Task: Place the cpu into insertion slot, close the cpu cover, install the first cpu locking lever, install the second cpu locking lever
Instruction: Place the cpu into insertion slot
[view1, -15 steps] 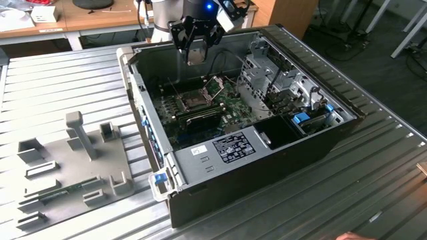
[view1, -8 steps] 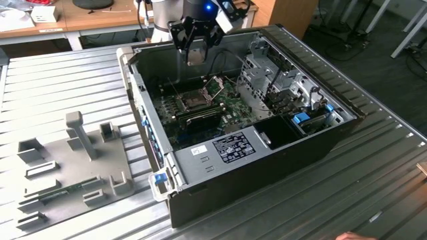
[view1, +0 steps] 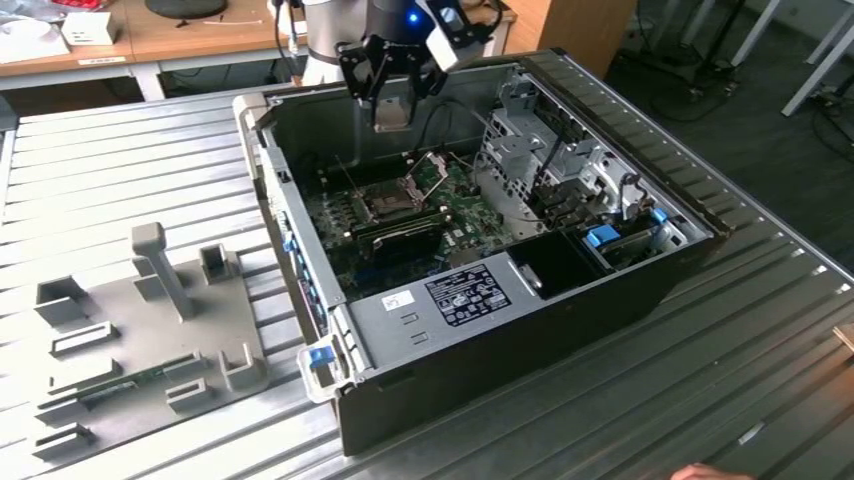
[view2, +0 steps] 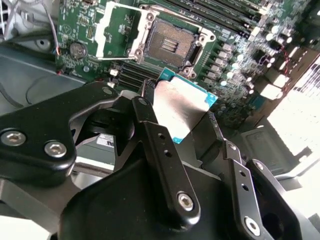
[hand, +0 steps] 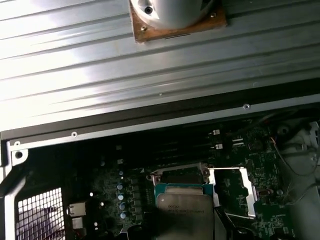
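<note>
A black gripper (view1: 390, 105) hovers above the open computer case (view1: 561, 350), jaws clenched on the small flat grey-topped cpu (view2: 179, 107). Below, the silver-rimmed square insertion slot (view2: 170, 42) sits empty, its thin silver cpu cover (view2: 101, 37) raised. Placing seems underway and calls for square alignment.

Your ribbed metal table (view1: 120, 170) carries the open computer case (view1: 534, 370), standing directly below the gripper (view1: 390, 113), and a grey fixture tray (view1: 120, 312) lying flat right beside the case, toward the exterior view's left.
</note>
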